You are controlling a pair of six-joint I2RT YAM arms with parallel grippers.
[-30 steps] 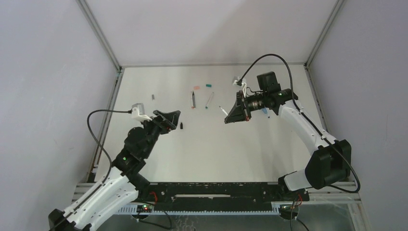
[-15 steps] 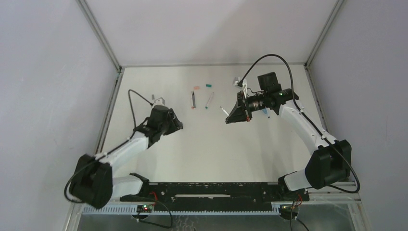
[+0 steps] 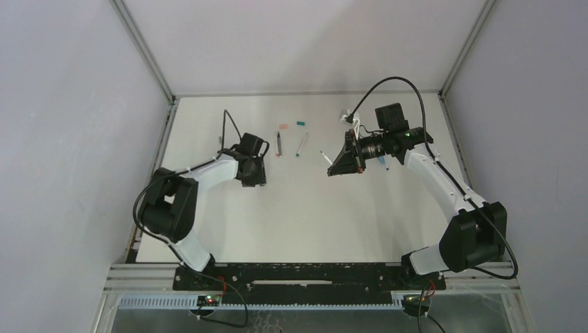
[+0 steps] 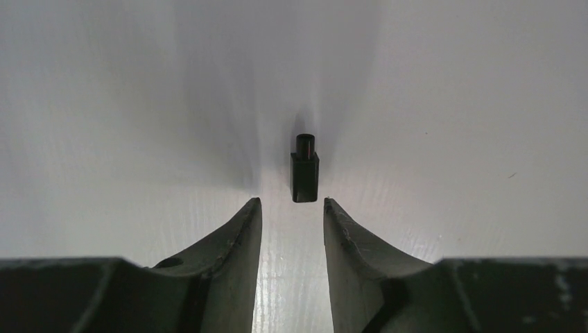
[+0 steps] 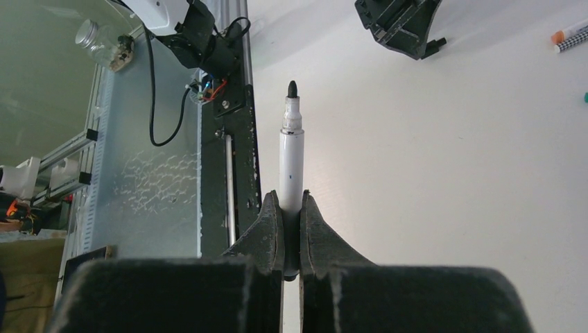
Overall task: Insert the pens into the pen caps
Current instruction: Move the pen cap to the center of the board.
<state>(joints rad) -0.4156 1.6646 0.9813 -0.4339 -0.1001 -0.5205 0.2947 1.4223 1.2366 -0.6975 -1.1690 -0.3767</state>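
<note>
Black pen cap (image 4: 304,177): we logged it lying on the white table (image 4: 451,104) just ahead of the left gripper (image 4: 290,202), fingers parted, empty; right gripper (image 5: 289,196) we found clamped on a white black-tipped pen (image 5: 290,156)

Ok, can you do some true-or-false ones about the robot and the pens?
1. The right gripper holds a white pen. True.
2. That pen has its cap on. False: its dark tip is bare.
3. The left gripper is squeezing the black cap. False: the gripper is open, and the cap lies just ahead of it, untouched.
4. A teal cap lies on the table. True.
</note>
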